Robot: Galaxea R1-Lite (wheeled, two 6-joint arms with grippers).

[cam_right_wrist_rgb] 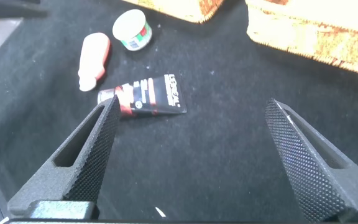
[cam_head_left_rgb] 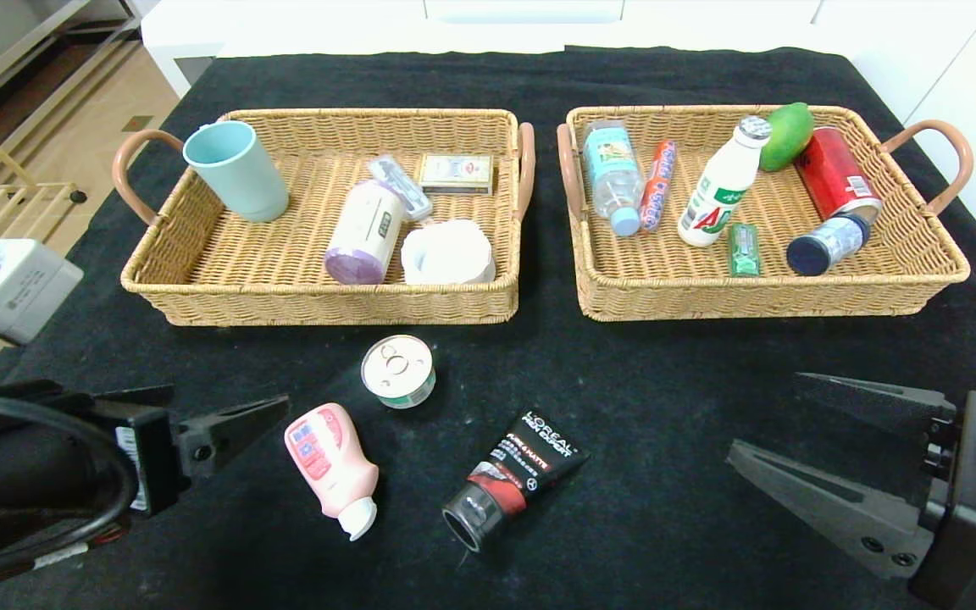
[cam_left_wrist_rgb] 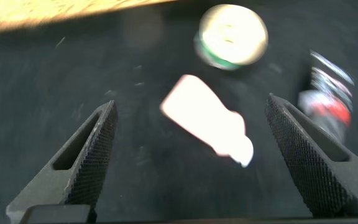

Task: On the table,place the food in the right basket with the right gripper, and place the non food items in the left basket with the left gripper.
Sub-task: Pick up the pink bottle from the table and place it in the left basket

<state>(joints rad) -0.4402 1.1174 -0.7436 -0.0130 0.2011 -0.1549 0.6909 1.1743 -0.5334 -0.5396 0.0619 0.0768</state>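
Pink lotion bottle (cam_head_left_rgb: 331, 468) lies on the black table (cam_head_left_rgb: 666, 381) just beside your left gripper (cam_left_wrist_rgb: 191, 152), whose jaws stand wide apart and empty. Take it next: lower, close, carry it to the left basket (cam_head_left_rgb: 200, 280). Tin can (cam_head_left_rgb: 399, 370) and L'Oréal tube (cam_head_left_rgb: 515, 479) wait nearby. Your right gripper (cam_right_wrist_rgb: 188, 155) hovers wide open, holding nothing.

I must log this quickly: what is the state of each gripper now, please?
Left gripper: open, holding nothing, above the pink bottle.
Right gripper: open, holding nothing, above the table.
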